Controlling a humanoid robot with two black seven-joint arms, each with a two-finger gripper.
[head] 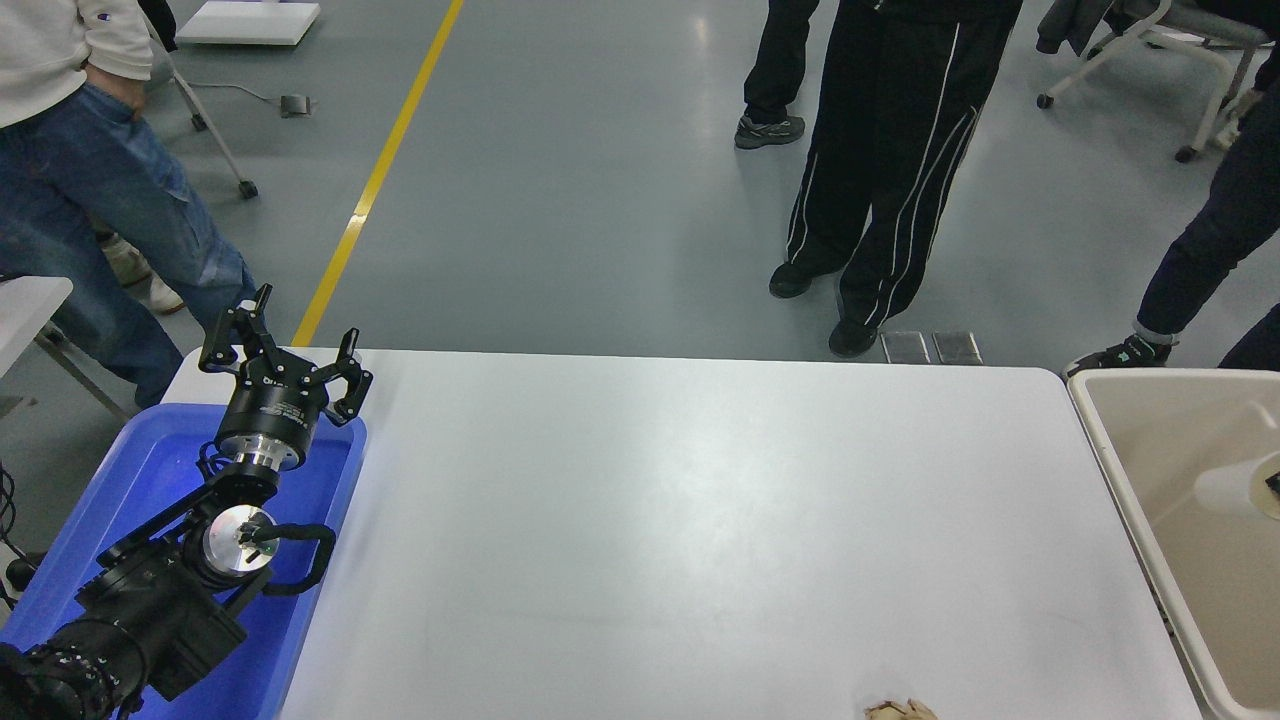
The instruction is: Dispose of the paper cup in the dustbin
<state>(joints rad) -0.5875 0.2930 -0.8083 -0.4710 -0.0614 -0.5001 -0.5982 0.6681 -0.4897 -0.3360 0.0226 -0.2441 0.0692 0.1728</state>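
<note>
The paper cup (1228, 486) is white and blurred. It lies on its side in the air over the inside of the beige dustbin (1103, 452) at the table's right end. Only a black sliver of my right gripper (1274, 484) shows at the picture's right edge, against the cup's wide end, and it holds the cup there. My left arm is parked at the lower left over the blue tub, with its gripper (288, 350) open and empty.
A bright blue tub (150, 470) sits at the table's left end under the left arm. A small crumpled brownish scrap (899, 710) lies at the table's front edge. Several people stand on the grey floor beyond the far edge.
</note>
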